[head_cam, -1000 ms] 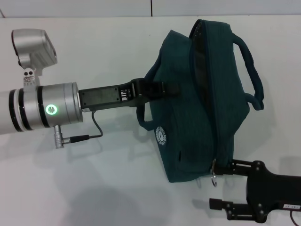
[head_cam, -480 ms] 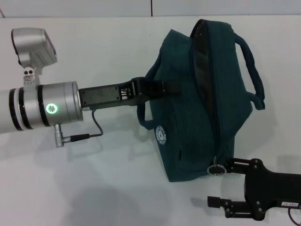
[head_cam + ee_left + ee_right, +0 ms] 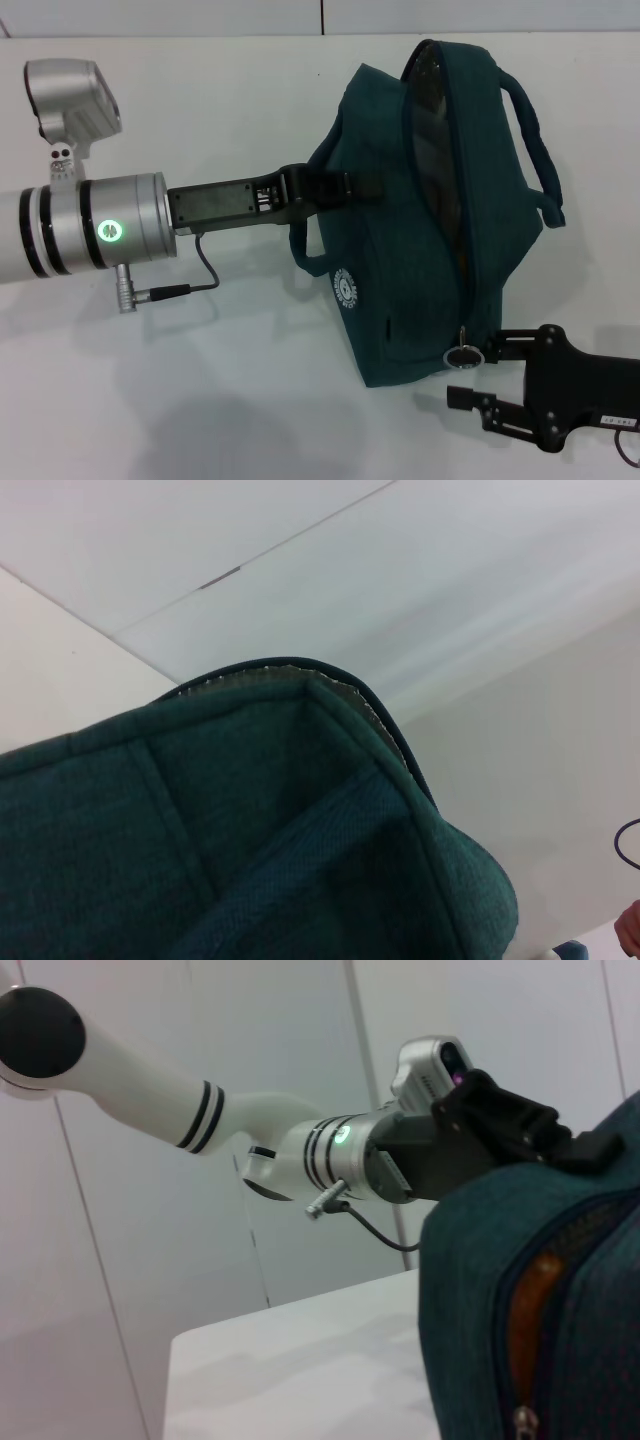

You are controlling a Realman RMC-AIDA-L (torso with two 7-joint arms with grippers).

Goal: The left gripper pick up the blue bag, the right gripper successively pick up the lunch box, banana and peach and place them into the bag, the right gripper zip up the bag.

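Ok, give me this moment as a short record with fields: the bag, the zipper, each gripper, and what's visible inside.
bag: blue bag held up above the white table
left gripper: left gripper shut on the bag's fabric, left of the zipper
zipper: mostly open; silver ring pull at the bag's near end
right gripper: right gripper open, one finger at the ring pull
contents: something orange-yellow shows through the zipper gap in the right wrist view; cannot tell which item
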